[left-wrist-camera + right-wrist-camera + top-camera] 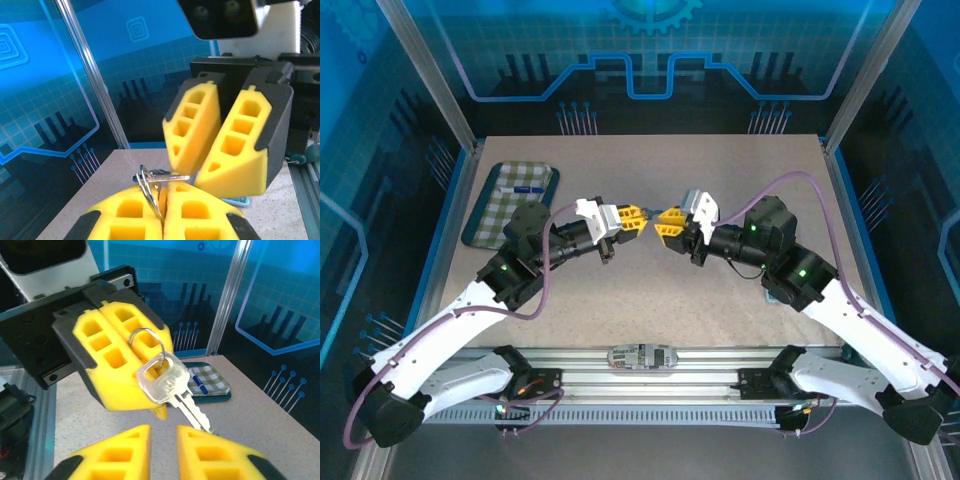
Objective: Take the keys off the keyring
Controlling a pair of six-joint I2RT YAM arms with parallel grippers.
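Both grippers meet tip to tip above the middle of the table. My left gripper [638, 221] [164, 194] is shut on the keyring: a silver wire ring [145, 189] [145, 336] pinched between the fingers. A silver key [167, 380] [167, 176] hangs from the ring and points toward my right gripper [664, 222] [163, 434]. That gripper is open, a gap between its fingers. The key's blade tip rests against its right fingertip [210, 440], not inside the gap.
A green checked tray [510, 203] [209, 382] with a blue pen [525, 189] lies at the table's back left. A small device [642, 356] sits on the front rail between the arm bases. Aluminium frame posts stand at the table's corners.
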